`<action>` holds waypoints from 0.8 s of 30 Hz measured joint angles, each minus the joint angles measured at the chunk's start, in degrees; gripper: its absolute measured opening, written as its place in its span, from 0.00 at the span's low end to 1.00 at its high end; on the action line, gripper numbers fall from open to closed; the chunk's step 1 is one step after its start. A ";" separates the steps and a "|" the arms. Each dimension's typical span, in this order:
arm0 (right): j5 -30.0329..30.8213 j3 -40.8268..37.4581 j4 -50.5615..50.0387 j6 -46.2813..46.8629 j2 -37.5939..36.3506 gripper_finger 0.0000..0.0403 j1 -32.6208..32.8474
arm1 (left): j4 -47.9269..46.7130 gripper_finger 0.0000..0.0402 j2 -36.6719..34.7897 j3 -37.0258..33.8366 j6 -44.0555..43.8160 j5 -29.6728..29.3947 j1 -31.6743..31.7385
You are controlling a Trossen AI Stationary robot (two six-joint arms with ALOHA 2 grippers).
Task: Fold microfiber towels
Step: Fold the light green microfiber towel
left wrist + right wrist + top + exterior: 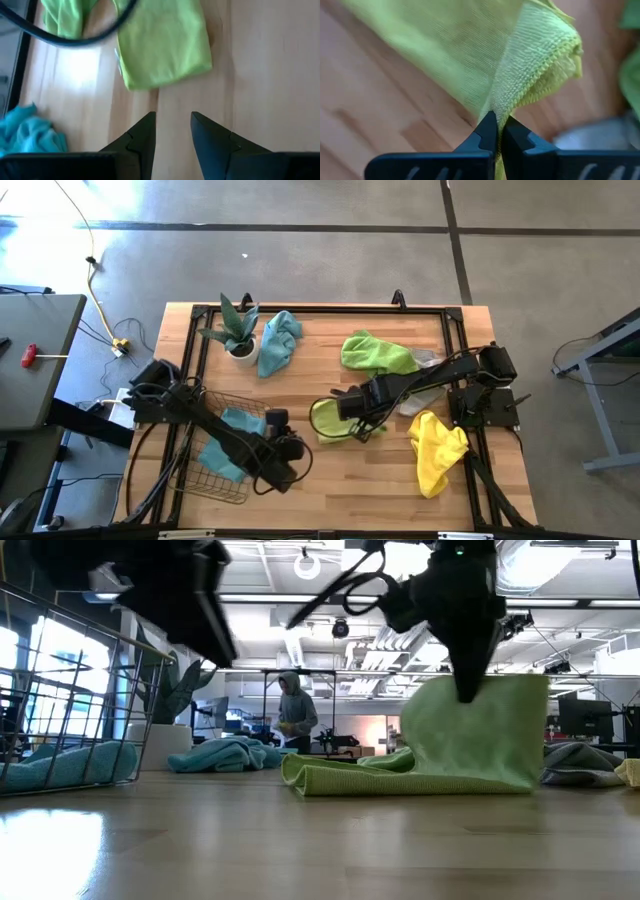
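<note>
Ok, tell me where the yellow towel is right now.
In the high view the yellow towel lies crumpled near the table's right edge, beside the right arm's base, with the pale grey towel just above it.

A potted plant (237, 332) and wire basket (226, 476) sit on the table (340, 480).

Both jointed arms are showing matte black housings, with black cables looping loosely alongside their links. The left pincer (172, 131) is ending in two dark, wedge-shaped fingers tapering to blunt tips. The right pincer (496, 125) is showing matching black angular fingers on a flat black crossbar.
</note>
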 joint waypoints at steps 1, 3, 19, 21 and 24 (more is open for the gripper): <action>0.33 0.00 -1.91 0.00 -0.18 0.00 0.11 | 1.41 0.28 0.00 0.00 1.40 -0.02 0.50; 1.01 0.00 -6.08 0.35 -1.05 0.00 0.37 | 3.77 0.28 0.32 0.00 3.54 0.64 1.69; 6.53 0.00 -14.91 11.56 -10.97 0.00 0.41 | 11.10 0.28 1.88 -0.04 9.29 7.08 6.45; 6.01 0.00 -9.80 9.37 -9.73 0.00 0.41 | 11.18 0.28 1.88 -0.04 9.78 7.10 6.41; 5.60 0.00 -4.17 6.06 -7.75 0.00 0.40 | 10.82 0.28 1.88 -0.04 9.76 8.04 6.21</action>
